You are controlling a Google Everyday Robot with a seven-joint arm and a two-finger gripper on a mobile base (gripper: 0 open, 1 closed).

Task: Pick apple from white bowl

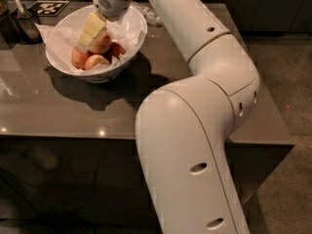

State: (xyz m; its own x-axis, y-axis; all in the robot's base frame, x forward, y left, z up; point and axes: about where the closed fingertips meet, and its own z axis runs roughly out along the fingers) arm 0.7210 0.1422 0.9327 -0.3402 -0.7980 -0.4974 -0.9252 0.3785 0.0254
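The white bowl (56, 57), lined with crumpled white paper, stands at the table's far left. Several apples lie in it. The apple (104, 44), yellow-orange with a red blush, is near the bowl's middle. A pinkish apple (78, 57) and a pale yellowish one (97, 61) lie in front of it, and a darker red one (117, 49) is to its right. My gripper (86, 44) reaches down into the bowl from above. Its pale yellow tip sits at the apple's left side and hides part of it.
The grey table (58, 106) has its front edge near me and its right edge past my arm. A black holder with a utensil (22, 21) and a black-and-white tag (48, 6) lie behind the bowl on the left. A clear plastic bottle lies behind the bowl on the right.
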